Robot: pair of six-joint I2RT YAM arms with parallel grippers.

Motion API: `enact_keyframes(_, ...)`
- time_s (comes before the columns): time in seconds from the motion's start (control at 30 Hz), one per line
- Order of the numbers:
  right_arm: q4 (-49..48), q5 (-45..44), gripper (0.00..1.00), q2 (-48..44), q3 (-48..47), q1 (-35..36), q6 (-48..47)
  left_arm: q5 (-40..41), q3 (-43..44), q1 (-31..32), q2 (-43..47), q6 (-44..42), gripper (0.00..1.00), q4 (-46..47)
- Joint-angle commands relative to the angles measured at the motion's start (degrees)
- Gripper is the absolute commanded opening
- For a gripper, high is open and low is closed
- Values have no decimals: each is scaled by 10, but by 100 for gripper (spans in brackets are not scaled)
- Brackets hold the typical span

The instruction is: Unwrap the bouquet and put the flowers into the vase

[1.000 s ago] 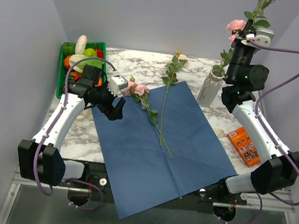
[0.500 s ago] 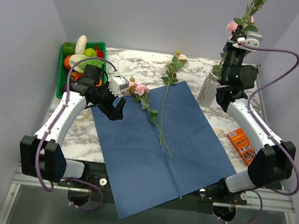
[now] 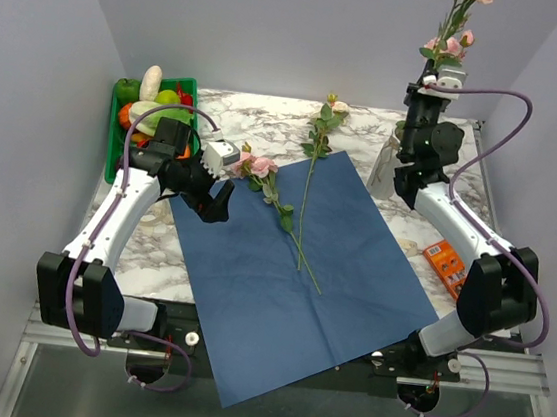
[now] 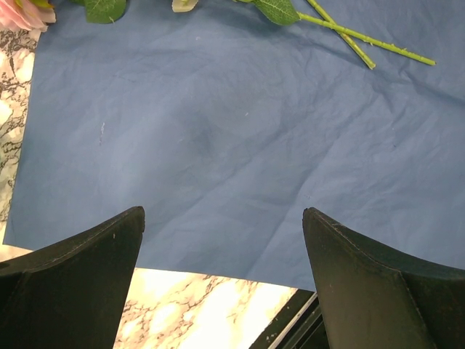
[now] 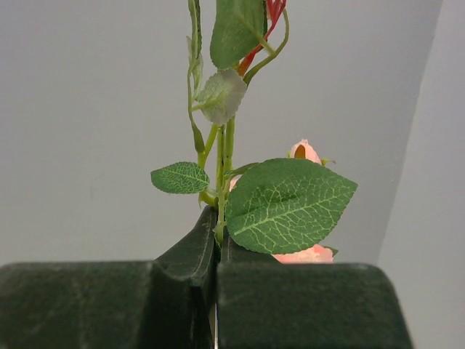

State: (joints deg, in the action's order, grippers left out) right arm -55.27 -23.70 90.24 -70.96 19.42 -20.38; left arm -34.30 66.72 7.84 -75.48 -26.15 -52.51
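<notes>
Up above the back right corner of the bench [image 3: 269, 117], the right gripper [image 3: 431, 83] points upward and is squeezed tight on thin green stems. The held flowers [image 3: 450, 32] stick straight up out of it, with green leaves, small pink buds and a pink rose at the very top. From the right wrist camera, the two black fingers press together on the stems, and a big green leaf [image 5: 287, 203] sits just over them with pink petals behind it. The vase [image 3: 384, 168] stands on the bench below this gripper, partly hidden behind the right arm. The lower ends of the held stems are hidden too, so it cannot be told if they reach the vase.

The blue paper [image 3: 292, 270] lies open and flat across the middle of the bench, and its near corner hangs over the front edge. Two more flowers lie on it. One has pink roses [image 3: 254, 166] near the far left corner of the paper. The other is a long stem [image 3: 305, 202] whose top reaches onto the marble. Their stems cross near the middle of the paper.

The left gripper [image 3: 216, 207] is wide open and holds nothing. It hovers over the left edge of the blue paper, just beside the pink roses. A green tray [image 3: 112, 149] of vegetables sits at the far left corner, and an orange box [image 3: 450, 268] lies on the right side of the bench
</notes>
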Motion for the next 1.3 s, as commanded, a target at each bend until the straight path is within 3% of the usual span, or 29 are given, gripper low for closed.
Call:
enact_keyframes(0.0,-20,11,1,-7,26,-3,12,-10,6,-5,0,-7,99,-8)
enact_keyframes(0.07,-3,23,1,-16,44,-3,25,-9,3,-5,3,-7,99,-7)
enact_keyframes(0.1,8,37,17,-23,49,-3,31,-9,3,-6,4,-8,99,-7)
enact_keyframes(0.17,53,49,30,-43,60,-3,53,-7,2,-6,7,-8,99,-6)
enact_keyframes(0.3,39,31,66,-70,105,1,75,-4,1,-6,6,-6,99,-5)
enact_keyframes(0.4,45,30,77,-97,129,1,88,-11,-4,-7,10,-7,99,-7)
enact_keyframes(0.53,59,19,80,-140,151,1,104,-13,-8,-7,17,-7,99,-7)
enact_keyframes(0.7,61,1,73,-213,191,2,131,-13,-7,-8,26,-8,99,-11)
enact_keyframes(0.97,93,16,70,-245,202,5,161,-17,-5,-7,35,-5,99,-20)
enact_keyframes(1.07,148,47,73,-263,210,35,171,-18,-11,-7,42,-3,99,-16)
enact_keyframes(1.27,291,16,77,-253,245,194,162,-21,-7,-8,33,4,99,-8)
